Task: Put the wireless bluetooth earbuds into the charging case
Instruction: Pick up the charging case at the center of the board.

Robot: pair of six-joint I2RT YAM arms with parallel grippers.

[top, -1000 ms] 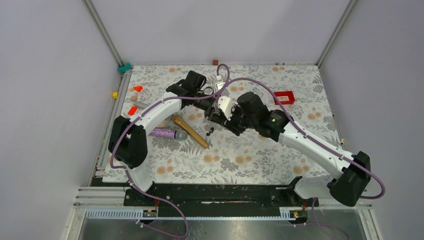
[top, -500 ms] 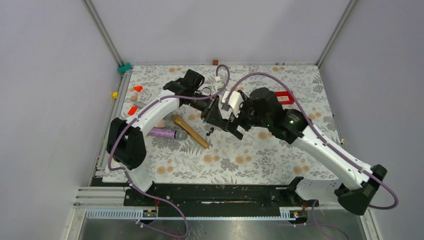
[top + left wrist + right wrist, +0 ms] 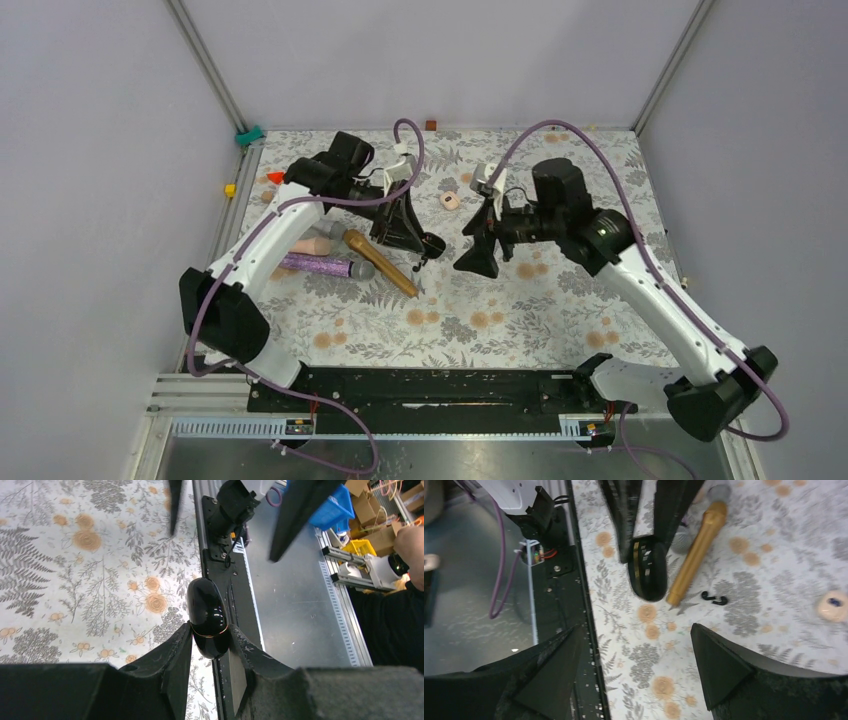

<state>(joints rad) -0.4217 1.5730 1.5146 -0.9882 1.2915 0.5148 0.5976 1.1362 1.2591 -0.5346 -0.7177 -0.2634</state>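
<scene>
The table [image 3: 520, 320] is being covered by a floral-printed sheet. A gold microphone [image 3: 380, 262] and a glittery purple microphone [image 3: 322, 266] lie on it, side by side. The black earbuds [image 3: 714, 598] lie just beside the gold microphone's handle end, and a cream-pink rounded object [image 3: 450, 200] farther back.

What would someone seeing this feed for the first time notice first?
The left hand pinching the glossy black case over the middle of the flowered cloth. Facing it, the right hand hangs wide open and empty. Close by, the tiny black earbuds lie on the cloth beside the gold microphone.
</scene>
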